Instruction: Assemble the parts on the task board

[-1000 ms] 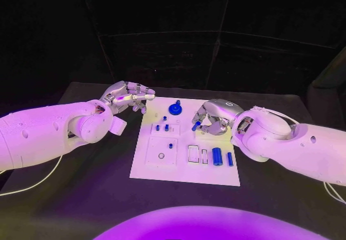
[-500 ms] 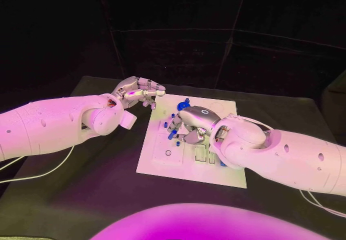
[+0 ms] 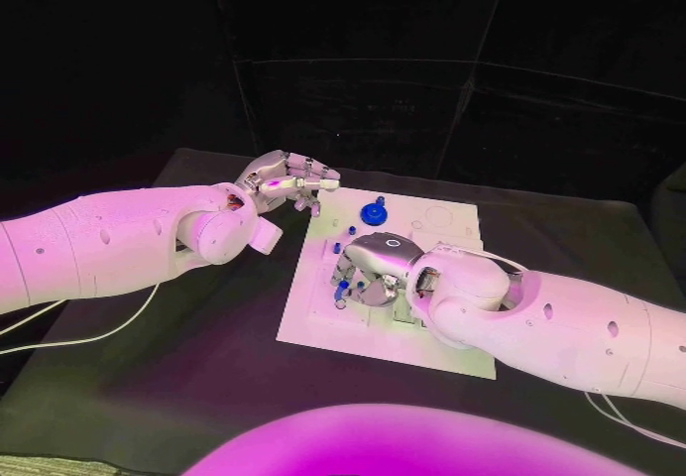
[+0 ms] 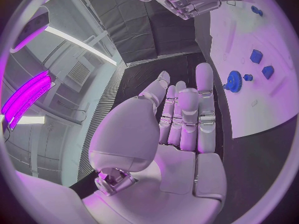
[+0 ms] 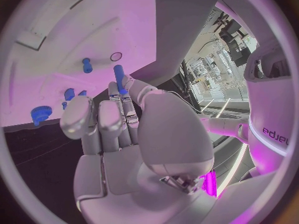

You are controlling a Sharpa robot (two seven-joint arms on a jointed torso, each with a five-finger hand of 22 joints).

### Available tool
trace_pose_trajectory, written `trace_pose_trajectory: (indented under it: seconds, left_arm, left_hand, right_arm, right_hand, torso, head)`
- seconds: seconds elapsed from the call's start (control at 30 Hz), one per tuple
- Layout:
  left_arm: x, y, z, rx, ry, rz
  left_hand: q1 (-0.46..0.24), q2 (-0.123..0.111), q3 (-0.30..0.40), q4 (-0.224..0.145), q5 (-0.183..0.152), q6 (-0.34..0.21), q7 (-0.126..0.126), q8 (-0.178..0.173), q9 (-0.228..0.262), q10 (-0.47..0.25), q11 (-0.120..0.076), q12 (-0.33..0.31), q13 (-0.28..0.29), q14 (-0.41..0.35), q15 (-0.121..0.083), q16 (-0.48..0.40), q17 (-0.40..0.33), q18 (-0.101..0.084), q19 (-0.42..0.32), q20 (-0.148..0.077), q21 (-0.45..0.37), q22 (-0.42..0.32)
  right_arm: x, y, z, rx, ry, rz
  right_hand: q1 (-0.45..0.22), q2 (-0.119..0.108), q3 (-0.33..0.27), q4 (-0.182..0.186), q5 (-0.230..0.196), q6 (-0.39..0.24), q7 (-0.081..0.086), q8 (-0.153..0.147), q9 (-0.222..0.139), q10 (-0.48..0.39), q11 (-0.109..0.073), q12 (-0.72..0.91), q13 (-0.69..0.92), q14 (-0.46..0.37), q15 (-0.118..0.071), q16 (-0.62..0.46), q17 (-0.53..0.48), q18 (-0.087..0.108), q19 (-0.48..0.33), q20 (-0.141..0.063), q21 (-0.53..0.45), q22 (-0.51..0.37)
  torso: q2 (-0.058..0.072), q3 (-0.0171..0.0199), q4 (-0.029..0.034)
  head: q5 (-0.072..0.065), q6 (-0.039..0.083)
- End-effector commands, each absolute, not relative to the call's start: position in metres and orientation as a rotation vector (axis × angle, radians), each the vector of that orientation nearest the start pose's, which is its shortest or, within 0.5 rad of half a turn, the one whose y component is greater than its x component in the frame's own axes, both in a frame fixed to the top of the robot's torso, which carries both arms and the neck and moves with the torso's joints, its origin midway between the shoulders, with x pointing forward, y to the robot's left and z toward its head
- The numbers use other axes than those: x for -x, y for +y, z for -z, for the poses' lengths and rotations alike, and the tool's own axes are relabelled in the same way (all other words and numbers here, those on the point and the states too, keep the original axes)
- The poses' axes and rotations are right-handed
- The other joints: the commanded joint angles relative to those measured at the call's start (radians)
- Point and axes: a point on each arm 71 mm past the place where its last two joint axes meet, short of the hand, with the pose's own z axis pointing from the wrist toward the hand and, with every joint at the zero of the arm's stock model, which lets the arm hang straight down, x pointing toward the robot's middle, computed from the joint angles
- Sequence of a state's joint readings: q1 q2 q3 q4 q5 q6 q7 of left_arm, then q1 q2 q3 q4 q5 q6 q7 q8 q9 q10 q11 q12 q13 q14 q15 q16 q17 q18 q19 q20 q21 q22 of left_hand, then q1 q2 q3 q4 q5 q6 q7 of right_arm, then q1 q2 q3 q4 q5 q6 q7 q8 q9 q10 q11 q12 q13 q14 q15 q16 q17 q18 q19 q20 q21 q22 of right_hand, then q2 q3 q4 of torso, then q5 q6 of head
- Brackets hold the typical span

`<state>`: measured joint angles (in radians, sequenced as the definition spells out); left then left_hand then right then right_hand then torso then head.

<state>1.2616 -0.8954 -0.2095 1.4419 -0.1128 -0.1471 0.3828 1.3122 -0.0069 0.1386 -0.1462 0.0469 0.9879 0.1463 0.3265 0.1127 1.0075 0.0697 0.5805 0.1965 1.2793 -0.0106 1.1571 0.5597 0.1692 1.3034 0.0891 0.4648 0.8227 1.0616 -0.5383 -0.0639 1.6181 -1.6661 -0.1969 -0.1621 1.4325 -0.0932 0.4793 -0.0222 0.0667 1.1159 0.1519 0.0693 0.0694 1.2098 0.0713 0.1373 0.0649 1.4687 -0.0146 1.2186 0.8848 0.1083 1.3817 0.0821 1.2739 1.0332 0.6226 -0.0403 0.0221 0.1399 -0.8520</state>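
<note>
The flat white task board (image 3: 429, 342) lies at the centre of the head view on the matte black table (image 3: 171, 377), with a toothed blue gear (image 3: 373, 212) near its upper edge. Over the board's left middle, the metallic right hand (image 3: 375, 260) pinches a smooth blue cylindrical peg (image 5: 118, 77) at its fingertips. At upper left, beside the board's corner, the left hand (image 3: 282, 181) hangs with fingers loosely together, holding nothing.

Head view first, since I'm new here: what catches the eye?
The right hand sits low over the white board, pinching a small blue peg at its fingertips. The left hand is by the board's far left corner, holding nothing. A blue gear stands at the board's far end.
</note>
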Motion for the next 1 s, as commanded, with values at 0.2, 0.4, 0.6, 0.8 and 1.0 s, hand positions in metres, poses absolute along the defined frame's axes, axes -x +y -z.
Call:
trace_pose_trajectory:
  seconds: [0.2, 0.4, 0.6, 0.8, 1.0]
  left_arm:
    - [-0.4869, 0.2516, 0.2108, 0.969, 1.611, 1.478]
    - [-0.4871, 0.2515, 0.2109, 0.969, 1.612, 1.477]
    - [-0.4873, 0.2519, 0.2110, 0.970, 1.611, 1.475]
    - [-0.4873, 0.2519, 0.2110, 0.970, 1.612, 1.475]
    - [-0.4873, 0.2519, 0.2111, 0.970, 1.613, 1.475]
  left_hand:
    - [0.000, 0.012, 0.004, -0.004, 0.002, -0.007, -0.002, 0.006, -0.001, -0.005, 0.000, 0.003, -0.001, -0.005, 0.001, -0.004, -0.001, 0.011, -0.006, 0.001, -0.003, -0.002]
    - [0.000, 0.012, 0.004, -0.004, 0.002, -0.007, -0.002, 0.006, -0.001, -0.005, 0.000, 0.003, -0.001, -0.005, 0.001, -0.004, -0.001, 0.011, -0.006, 0.001, -0.003, -0.002]
    - [0.000, 0.012, 0.004, -0.004, 0.002, -0.007, -0.002, 0.006, -0.001, -0.005, 0.000, 0.003, -0.001, -0.005, 0.001, -0.004, -0.001, 0.011, -0.006, 0.001, -0.003, -0.002]
    - [0.000, 0.012, 0.004, -0.004, 0.002, -0.008, -0.001, 0.006, -0.001, -0.005, 0.001, 0.003, -0.001, -0.006, 0.001, -0.005, -0.002, 0.011, -0.007, 0.001, -0.003, -0.002]
    - [0.000, 0.012, 0.004, -0.004, 0.002, -0.008, -0.001, 0.006, -0.001, -0.005, 0.001, 0.003, -0.001, -0.006, 0.001, -0.005, -0.002, 0.011, -0.007, 0.001, -0.003, -0.002]
  right_arm:
    - [-0.3961, -0.0197, 0.2413, 0.600, 1.782, -0.881]
    - [-0.3962, -0.0201, 0.2426, 0.604, 1.790, -0.875]
    - [-0.3957, -0.0203, 0.2427, 0.606, 1.794, -0.872]
    - [-0.3960, -0.0205, 0.2435, 0.609, 1.801, -0.866]
    - [-0.3957, -0.0188, 0.2441, 0.612, 1.801, -0.868]
  right_hand:
    - [-0.006, 0.000, 0.004, -0.001, 0.006, -0.007, -0.003, -0.003, -0.001, -0.003, 0.003, -0.004, 0.001, 0.000, 0.000, 0.005, 0.001, -0.008, 0.001, 0.006, 0.004, 0.000]
    - [-0.006, 0.000, 0.004, -0.001, 0.006, -0.007, -0.003, -0.003, -0.001, -0.003, 0.003, -0.004, 0.001, 0.000, 0.000, 0.005, 0.001, -0.008, 0.001, 0.006, 0.004, 0.000]
    - [-0.007, 0.000, 0.005, -0.001, 0.010, -0.007, -0.002, -0.003, -0.001, -0.003, 0.003, -0.004, 0.001, 0.000, 0.000, 0.006, 0.002, -0.008, 0.001, 0.006, 0.005, 0.002]
    - [-0.008, 0.000, 0.005, -0.001, 0.010, -0.008, -0.002, -0.003, -0.001, -0.003, 0.003, -0.005, 0.001, 0.001, 0.001, 0.007, 0.005, -0.009, 0.002, 0.006, 0.006, 0.004]
    - [-0.008, 0.000, 0.005, -0.001, 0.010, -0.008, -0.002, -0.003, -0.001, -0.003, 0.003, -0.005, 0.001, 0.001, 0.001, 0.007, 0.005, -0.009, 0.002, 0.006, 0.006, 0.004]
  torso:
    - [0.001, 0.0009, -0.0005]
    - [0.000, 0.0001, 0.0015]
    - [0.000, 0.0011, 0.0001]
    - [0.001, -0.0002, -0.0002]
    - [0.000, 0.0002, 0.0007]
  head:
    - [0.000, -0.001]
    - [0.001, -0.005]
    - [0.005, -0.007]
    - [0.007, -0.009]
    - [0.008, -0.010]
